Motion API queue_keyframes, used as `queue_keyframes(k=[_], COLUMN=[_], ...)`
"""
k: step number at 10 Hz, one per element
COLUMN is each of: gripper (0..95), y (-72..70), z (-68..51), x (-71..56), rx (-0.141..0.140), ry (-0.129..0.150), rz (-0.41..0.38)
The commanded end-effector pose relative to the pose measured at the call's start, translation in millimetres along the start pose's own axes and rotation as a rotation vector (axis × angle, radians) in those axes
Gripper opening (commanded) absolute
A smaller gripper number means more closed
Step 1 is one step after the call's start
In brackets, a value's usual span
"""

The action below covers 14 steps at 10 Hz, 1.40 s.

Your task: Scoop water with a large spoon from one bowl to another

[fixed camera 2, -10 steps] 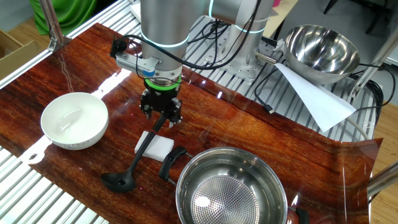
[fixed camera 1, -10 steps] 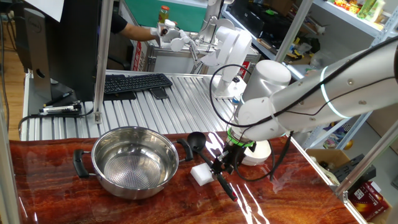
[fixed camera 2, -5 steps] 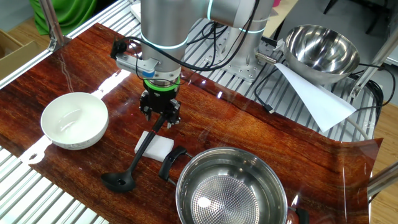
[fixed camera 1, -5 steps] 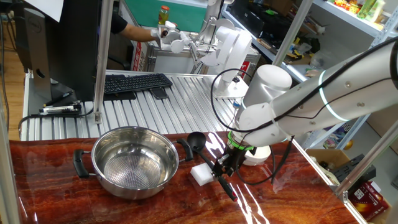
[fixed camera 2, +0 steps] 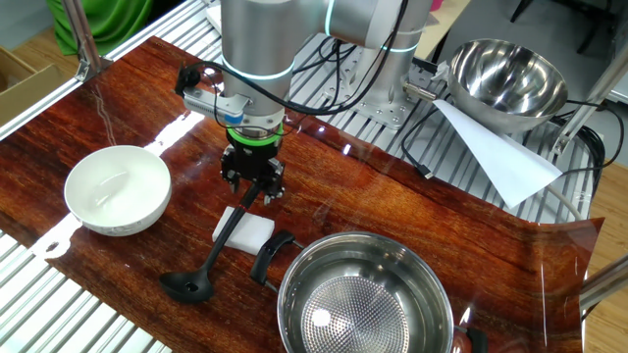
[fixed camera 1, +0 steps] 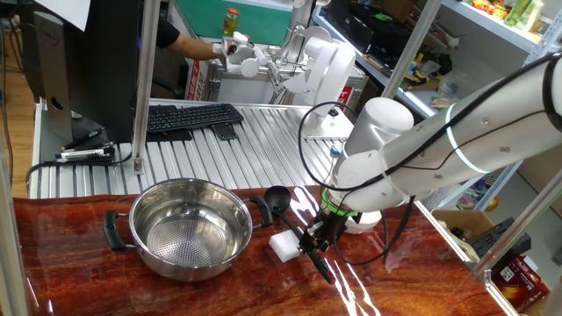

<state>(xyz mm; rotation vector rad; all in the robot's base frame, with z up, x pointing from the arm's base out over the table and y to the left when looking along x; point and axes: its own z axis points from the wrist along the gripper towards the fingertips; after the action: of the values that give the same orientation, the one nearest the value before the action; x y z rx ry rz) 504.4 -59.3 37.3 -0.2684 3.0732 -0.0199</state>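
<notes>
1. The arm bends down over the bench (fixed camera 2: 392, 211) with its end effector (fixed camera 2: 252, 191) pointing straight down, low above the wood.
2. The end effector's fingers (fixed camera 1: 313, 239) stand partly apart, on either side of the top end of the ladle's handle; whether they press on it cannot be told.
3. The ladle (fixed camera 2: 209, 265) lies on the bench, its handle propped across a white block (fixed camera 2: 250, 230), its cup resting on the wood near the bench's edge.
4. The steel pot (fixed camera 2: 365, 299) sits just beside the block, its black side handle (fixed camera 2: 270, 253) close to the ladle's handle; in one fixed view the pot (fixed camera 1: 190, 228) is left of the block (fixed camera 1: 285, 245).
5. The white bowl (fixed camera 2: 118, 188) stands apart from the end effector on the side away from the pot, near the bench edge; in one fixed view the bowl (fixed camera 1: 369, 215) is mostly hidden behind the arm.
6. Open wood lies between the bowl and the block, and beyond the end effector toward the arm's base.
7. A second steel bowl (fixed camera 2: 505, 74) and a sheet of paper (fixed camera 2: 496, 157) sit off the wooden surface, on the ribbed metal.
</notes>
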Motion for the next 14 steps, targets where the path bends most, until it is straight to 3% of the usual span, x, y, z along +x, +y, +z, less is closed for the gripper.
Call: queue_keyframes(k=[1,12,13,14], gripper=[57.0,57.0,38.0,38.0], y=[-0.1,-2.6,-2.6,-2.6], z=[0.1,8.4,8.4,8.5], x=[0.5,-2.0,-2.0,-2.0], rx=[-0.001,-0.019,-0.019,-0.020], ry=[-0.001,-0.007,-0.008,-0.008], rz=[0.002,-0.007,-0.010,-0.012])
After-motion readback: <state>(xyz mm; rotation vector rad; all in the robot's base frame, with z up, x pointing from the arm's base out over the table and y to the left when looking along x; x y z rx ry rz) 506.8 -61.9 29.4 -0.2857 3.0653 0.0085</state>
